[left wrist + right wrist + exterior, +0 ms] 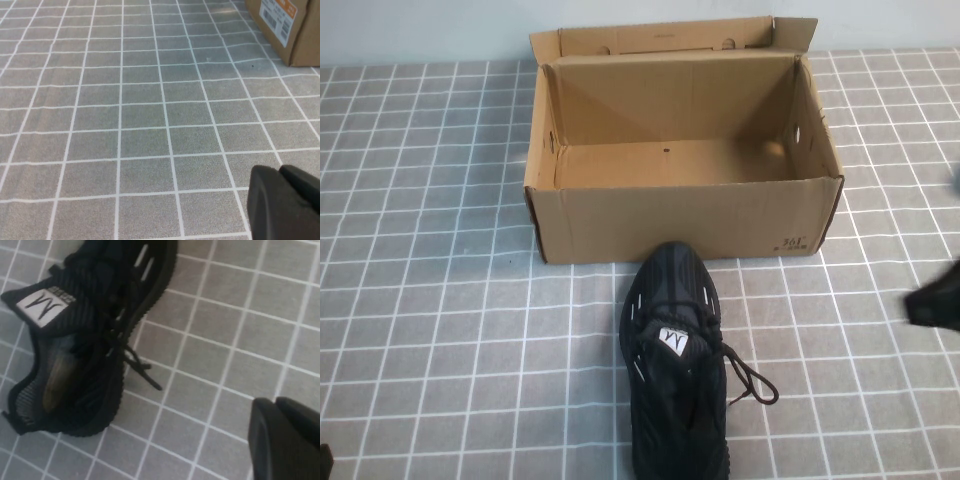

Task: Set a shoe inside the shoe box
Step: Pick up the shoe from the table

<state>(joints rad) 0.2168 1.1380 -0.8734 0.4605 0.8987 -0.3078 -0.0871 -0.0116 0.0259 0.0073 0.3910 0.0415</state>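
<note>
The black mesh shoe [677,365] lies on the tiled table, its toe touching the front wall of the open brown shoe box [685,215]. The box's inside is bare. The shoe also shows in the right wrist view [85,335], with its white tongue label and loose laces. My right gripper [932,300] hovers at the table's right edge, right of the shoe; in its wrist view the gripper [275,402] is shut and empty. My left gripper [280,170] is shut and empty over bare tiles at the near left; only a dark tip [324,462] shows in the high view.
The grey tablecloth with a white grid [440,300] covers the table. The box's rear flap [660,38] stands up at the back. A box corner with an orange and white label [287,25] shows in the left wrist view.
</note>
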